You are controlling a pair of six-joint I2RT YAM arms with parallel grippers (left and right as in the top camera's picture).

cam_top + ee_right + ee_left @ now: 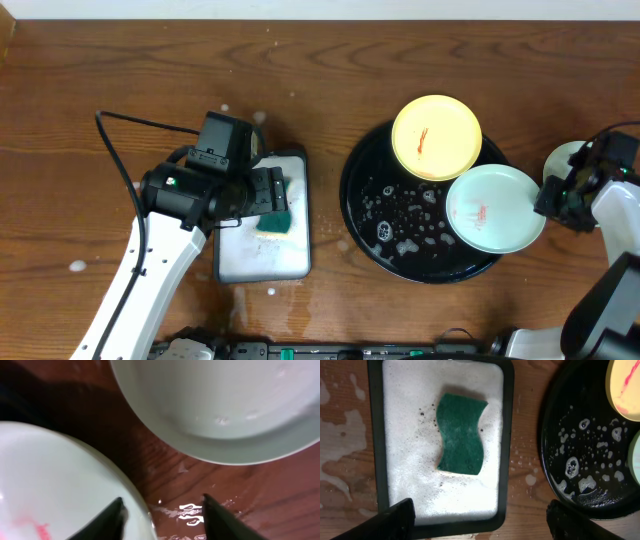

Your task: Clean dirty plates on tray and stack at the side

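The round black tray holds soap bubbles, a yellow plate with a red smear near its middle, and a mint plate with a red smear near its middle. A second mint plate lies on the table right of the tray, partly hidden by my right arm. My right gripper is open, its fingers straddling the smeared mint plate's edge. The other mint plate shows no smear. My left gripper is open above a green sponge.
The sponge lies on a small rectangular dark-rimmed tray full of white foam, left of the black tray. The wood table is wet, with water and foam patches around both trays. A black cable runs at the left.
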